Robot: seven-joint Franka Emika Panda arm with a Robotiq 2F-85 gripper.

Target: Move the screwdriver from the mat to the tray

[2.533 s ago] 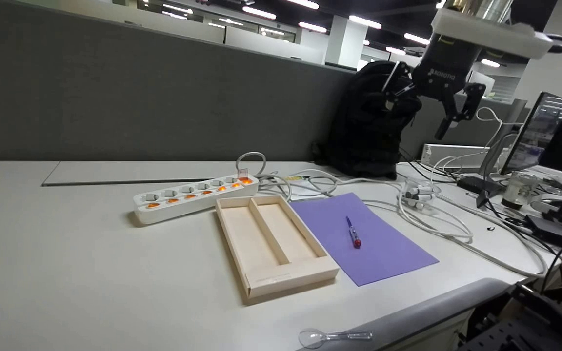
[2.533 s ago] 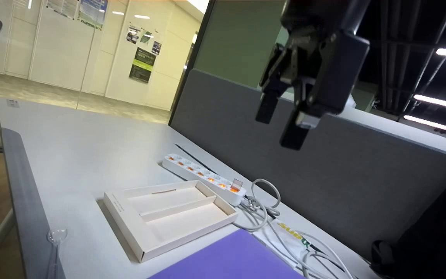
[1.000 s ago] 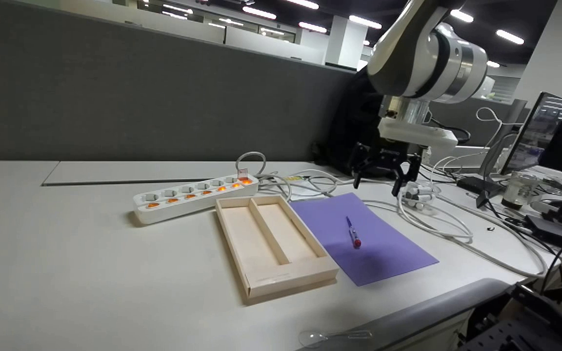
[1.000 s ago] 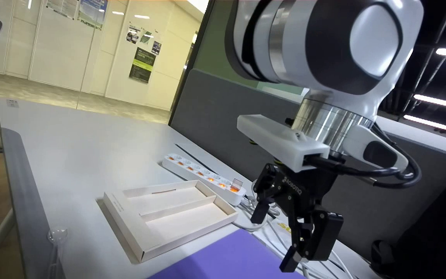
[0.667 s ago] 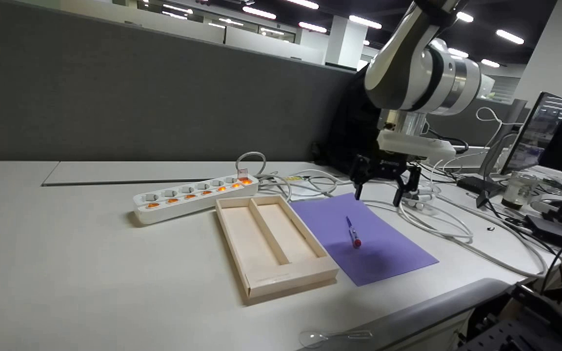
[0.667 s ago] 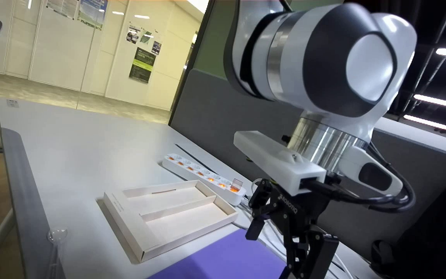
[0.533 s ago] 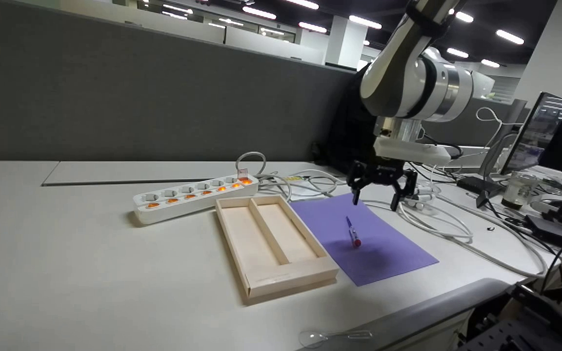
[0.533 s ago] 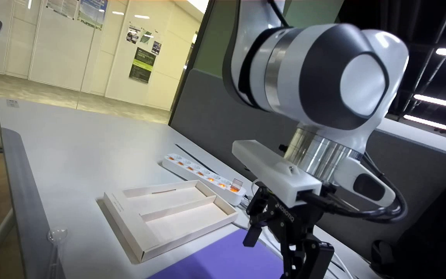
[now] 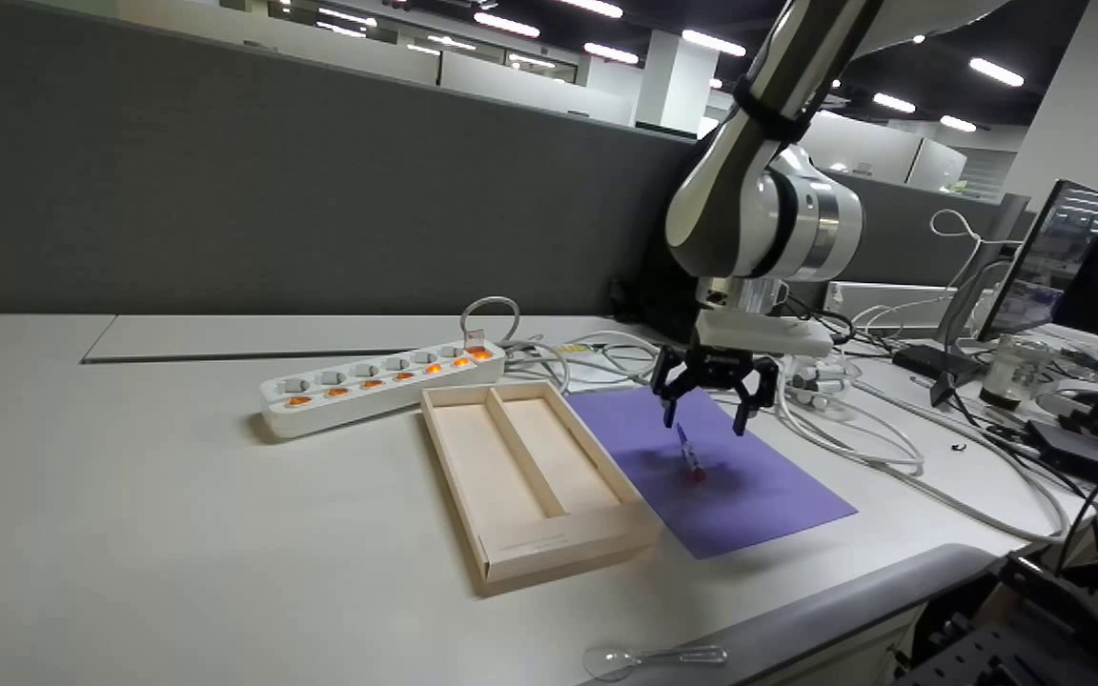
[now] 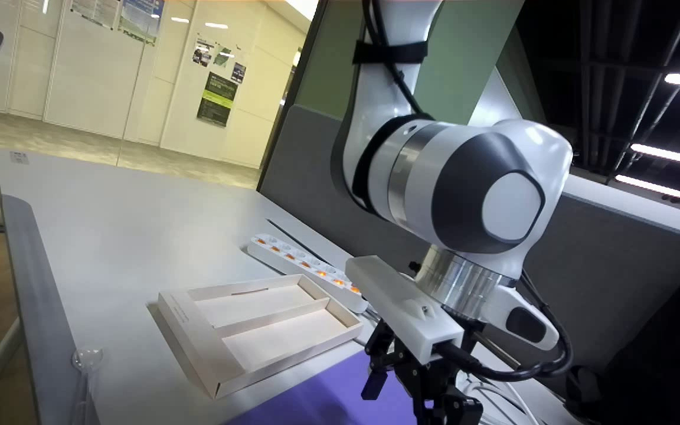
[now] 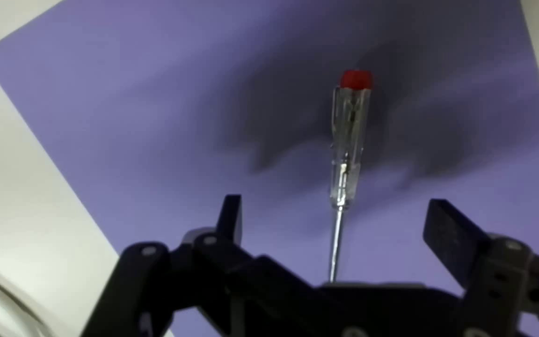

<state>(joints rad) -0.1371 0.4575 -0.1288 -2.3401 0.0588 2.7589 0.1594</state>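
Note:
The screwdriver (image 9: 691, 455) lies flat on the purple mat (image 9: 768, 500). In the wrist view the screwdriver (image 11: 348, 131) has a clear handle with a red end cap and a thin metal shaft; the shaft's tip is hidden behind the gripper body. My gripper (image 9: 704, 427) is open and empty above the mat, apart from the screwdriver. In the wrist view the shaft shows between the fingertips (image 11: 335, 203). The light-wood tray (image 9: 573, 554) stands beside the mat, both compartments empty. The tray (image 10: 189, 336) and part of the mat (image 10: 316, 395) show in an exterior view, where the screwdriver is out of view.
A white power strip (image 9: 382, 391) stands behind the tray. White cables (image 9: 854, 440) run behind and beside the mat. A clear plastic spoon (image 9: 659, 657) lies by the table's front edge. A grey partition (image 9: 320, 210) and a black backpack (image 9: 654, 295) are at the back.
My arm has come down from high up and moved over the mat, and the gripper's shadow now falls on the screwdriver. The gripper has stayed open. The screwdriver and tray have not moved.

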